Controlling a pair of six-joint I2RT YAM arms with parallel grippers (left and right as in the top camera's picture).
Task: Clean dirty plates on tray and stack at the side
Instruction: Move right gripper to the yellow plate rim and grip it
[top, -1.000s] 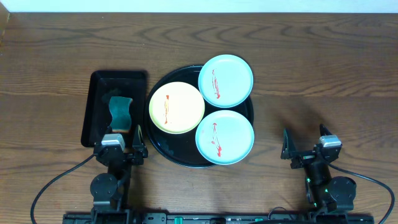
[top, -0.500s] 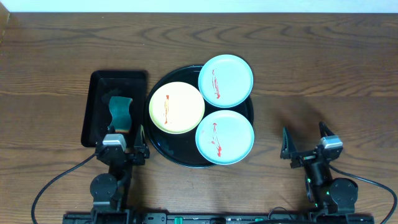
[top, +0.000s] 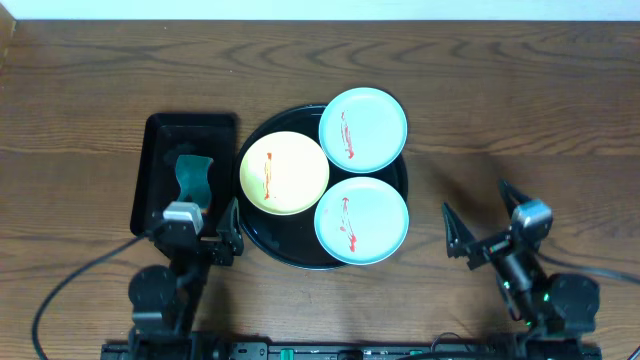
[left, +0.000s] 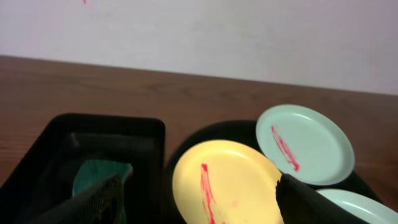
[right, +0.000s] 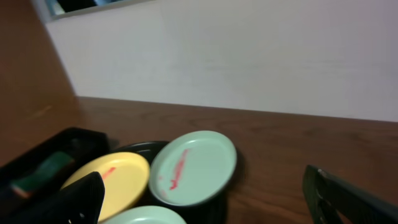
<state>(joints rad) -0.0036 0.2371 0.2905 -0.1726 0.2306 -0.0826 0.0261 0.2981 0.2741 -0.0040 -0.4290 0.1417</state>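
Observation:
Three plates lie on the round black tray (top: 262, 243): a pale yellow plate (top: 285, 173) at the left, an aqua plate (top: 363, 130) at the back right and an aqua plate (top: 362, 221) at the front right. Each bears a red sauce streak. The yellow plate (left: 221, 186) and back aqua plate (left: 305, 144) show in the left wrist view, and again in the right wrist view (right: 112, 177) (right: 194, 167). My left gripper (top: 200, 218) is open near the tray's front left. My right gripper (top: 484, 212) is open, right of the tray, over bare wood.
A rectangular black tray (top: 163, 140) left of the round tray holds a teal sponge (top: 192, 177). The sponge also shows in the left wrist view (left: 99, 178). A pale wall stands behind the table's far edge.
My right gripper has risen and moved a little left and forward, its fingers still spread wide. My left gripper has lifted slightly. The plates have not moved.

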